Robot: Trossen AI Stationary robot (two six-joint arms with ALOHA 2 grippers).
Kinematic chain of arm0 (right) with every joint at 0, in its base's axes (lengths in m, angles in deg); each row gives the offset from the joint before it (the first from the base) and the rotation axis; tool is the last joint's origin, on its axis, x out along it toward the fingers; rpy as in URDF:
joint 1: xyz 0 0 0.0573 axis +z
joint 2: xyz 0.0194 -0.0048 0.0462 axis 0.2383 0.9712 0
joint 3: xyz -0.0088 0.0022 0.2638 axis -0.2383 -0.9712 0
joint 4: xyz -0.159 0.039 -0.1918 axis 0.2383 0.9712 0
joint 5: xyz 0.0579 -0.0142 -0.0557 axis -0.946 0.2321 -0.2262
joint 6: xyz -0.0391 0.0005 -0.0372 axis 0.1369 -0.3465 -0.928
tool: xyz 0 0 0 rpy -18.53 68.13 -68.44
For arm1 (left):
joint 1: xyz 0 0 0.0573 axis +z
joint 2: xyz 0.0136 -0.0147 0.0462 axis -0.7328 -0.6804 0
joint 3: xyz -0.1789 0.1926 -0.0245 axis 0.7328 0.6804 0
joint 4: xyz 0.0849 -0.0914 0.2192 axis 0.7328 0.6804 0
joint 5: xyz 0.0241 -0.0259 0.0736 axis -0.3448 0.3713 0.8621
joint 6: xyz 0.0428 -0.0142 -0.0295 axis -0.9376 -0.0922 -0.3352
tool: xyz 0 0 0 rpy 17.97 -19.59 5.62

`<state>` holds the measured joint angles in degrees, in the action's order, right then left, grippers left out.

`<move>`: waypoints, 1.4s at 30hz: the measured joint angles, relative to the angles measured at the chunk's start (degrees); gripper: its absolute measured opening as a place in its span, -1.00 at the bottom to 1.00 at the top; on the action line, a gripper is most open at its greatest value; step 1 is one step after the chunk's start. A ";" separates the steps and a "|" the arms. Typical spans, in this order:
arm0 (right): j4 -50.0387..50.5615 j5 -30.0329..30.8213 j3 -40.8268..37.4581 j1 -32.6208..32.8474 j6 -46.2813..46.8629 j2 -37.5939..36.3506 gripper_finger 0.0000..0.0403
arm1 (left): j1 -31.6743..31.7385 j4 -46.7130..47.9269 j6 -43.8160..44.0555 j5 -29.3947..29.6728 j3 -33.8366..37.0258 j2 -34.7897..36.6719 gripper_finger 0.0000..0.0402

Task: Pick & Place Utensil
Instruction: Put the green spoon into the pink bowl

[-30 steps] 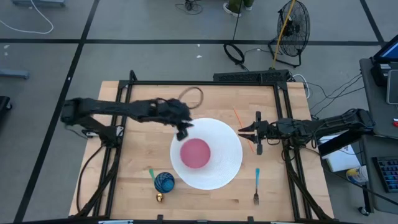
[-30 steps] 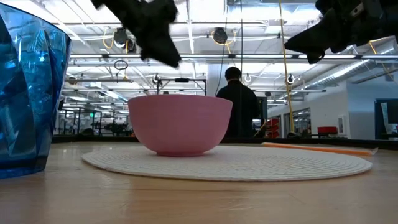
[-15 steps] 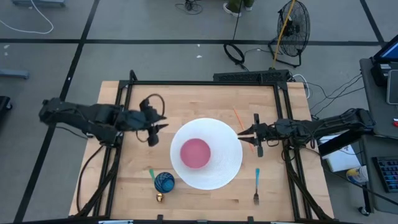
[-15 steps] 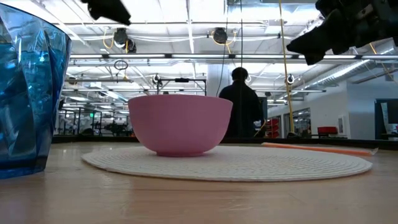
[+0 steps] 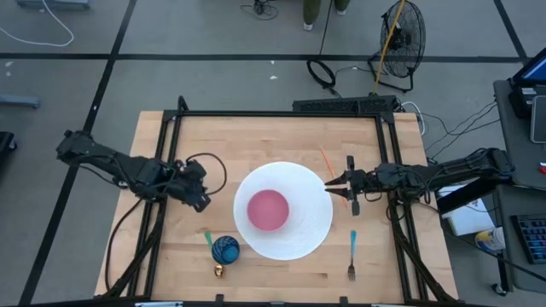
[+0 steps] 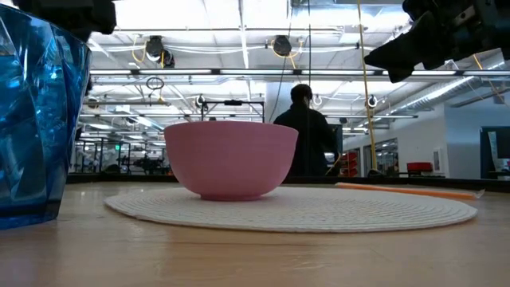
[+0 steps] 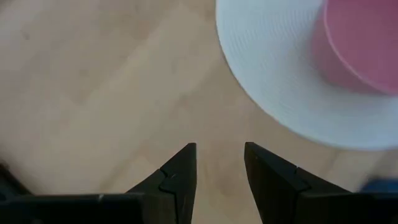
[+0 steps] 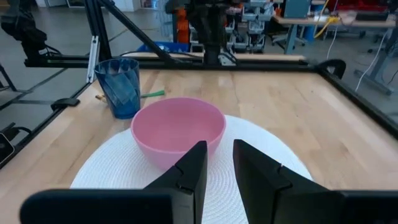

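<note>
Over bare desk point(image 5: 196, 136) left of the placemat point(image 5: 303, 234), the left gripper point(image 5: 198, 198) has drawn back, jaws slightly apart; right gripper point(image 5: 339, 181) stays at the mat's edge, jaws narrowly apart, empty.

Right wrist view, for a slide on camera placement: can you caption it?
Right gripper slightly open, facing a pink plastic bowl on a round white woven placemat; blue faceted tumbler beyond.

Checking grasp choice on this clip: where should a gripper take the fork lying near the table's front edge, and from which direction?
Probably from straight above, across the fork's blue handle near its middle. It lies flat on the wooden table, handle toward the white mat and tines toward the front edge, so fingers should close across its narrow width. The right gripper hovers nearest, by the mat's edge.
</note>
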<state>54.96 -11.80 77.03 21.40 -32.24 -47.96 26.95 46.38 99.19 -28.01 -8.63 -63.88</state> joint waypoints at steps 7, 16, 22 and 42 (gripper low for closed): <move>4.19 -0.15 0.00 0.00 1.99 0.15 -0.62 | -9.88 -0.19 13.69 -6.38 -0.02 -5.33 -0.30; 3.94 -0.16 0.00 0.00 0.58 0.15 -0.63 | -20.12 -11.14 8.51 -10.98 -0.02 -18.51 -0.30; 3.41 -0.15 0.00 0.00 0.46 0.15 -0.63 | -24.05 -19.48 0.03 -10.65 -0.04 -24.63 -0.30; 1.03 -0.17 0.00 -0.02 0.48 0.15 -0.63 | -28.37 -21.45 0.73 -4.00 -0.07 -32.01 -0.30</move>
<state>55.99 -11.98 77.03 21.38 -31.76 -47.81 -1.42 24.92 99.92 -32.02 -8.70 -95.89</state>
